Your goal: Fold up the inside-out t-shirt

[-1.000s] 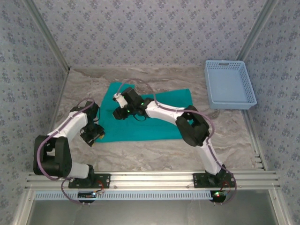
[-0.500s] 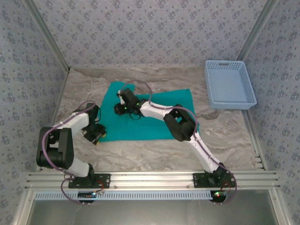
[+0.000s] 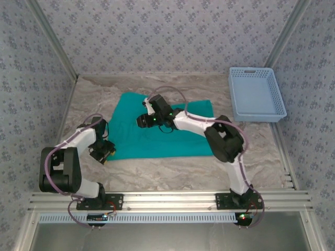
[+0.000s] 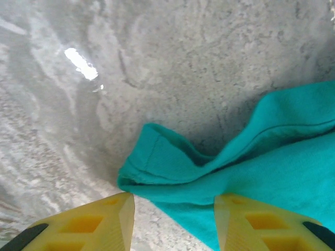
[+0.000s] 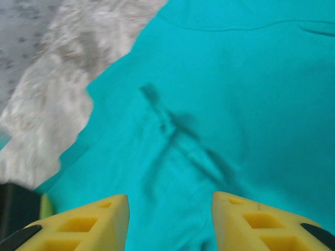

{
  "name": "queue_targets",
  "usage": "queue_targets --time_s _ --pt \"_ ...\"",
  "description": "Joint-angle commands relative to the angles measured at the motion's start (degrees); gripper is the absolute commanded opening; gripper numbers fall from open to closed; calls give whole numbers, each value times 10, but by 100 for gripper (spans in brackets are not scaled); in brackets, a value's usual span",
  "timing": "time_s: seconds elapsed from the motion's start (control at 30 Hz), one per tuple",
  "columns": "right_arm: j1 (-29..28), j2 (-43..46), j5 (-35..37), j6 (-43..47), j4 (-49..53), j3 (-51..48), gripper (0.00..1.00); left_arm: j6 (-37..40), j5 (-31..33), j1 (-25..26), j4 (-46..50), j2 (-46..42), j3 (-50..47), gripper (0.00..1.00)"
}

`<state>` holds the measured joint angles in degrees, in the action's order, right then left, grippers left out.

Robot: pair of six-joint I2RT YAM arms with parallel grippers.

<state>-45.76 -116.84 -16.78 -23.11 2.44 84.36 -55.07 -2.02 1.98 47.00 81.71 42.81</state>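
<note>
At the near edge of the table [image 3: 172, 172], the two arms are mounted side by side. The left gripper [image 3: 103, 151] sits low at the near-left corner of the t-shirt [image 3: 157, 144].

In the left wrist view, this gripper [image 4: 172, 201] has its yellow fingers [image 4: 84, 225] well apart with nothing clamped. A rumpled, folded-over corner of the t-shirt [image 4: 293, 178] lies just beyond the tips, on the grey marbled table [image 4: 157, 63].

The t-shirt lies spread flat at mid-table, left of centre, teal, with its long side running left to right.

Farther in, the right arm reaches across the cloth. The right gripper [image 3: 142, 121] is over the left-centre of the t-shirt. In the right wrist view, this gripper [image 5: 170, 204] also has its fingers [image 5: 89, 222] spread and is holding nothing. Below it the t-shirt [image 5: 235, 78] shows some shallow creases. Bare table [image 5: 47, 94] is visible to the upper left.

At the far right stands a light blue basket [image 3: 233, 94], well apart from the t-shirt.
</note>
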Motion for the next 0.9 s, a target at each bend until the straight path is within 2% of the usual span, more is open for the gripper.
queue_targets --time_s 0.0,0.2,0.3,0.37,0.57,0.77,0.87 --pt "-16 71 27 58 12 -86 47 19 20 -4 48 -17 19 46" --pt "20 212 171 -10 71 -279 46 42 41 1 86 -39 67 47" --pt "56 264 207 -67 150 -326 45 68 156 56 122 -43 128 50" --pt "80 302 219 -108 172 -361 45 91 188 87 112 -37 160 52" --pt "115 361 249 -170 228 -423 44 132 88 134 -13 19 172 52" --pt "149 363 264 -230 254 -476 41 138 77 175 -44 139 197 50" --pt "143 382 258 -281 273 -515 39 143 62 180 -56 148 179 49"
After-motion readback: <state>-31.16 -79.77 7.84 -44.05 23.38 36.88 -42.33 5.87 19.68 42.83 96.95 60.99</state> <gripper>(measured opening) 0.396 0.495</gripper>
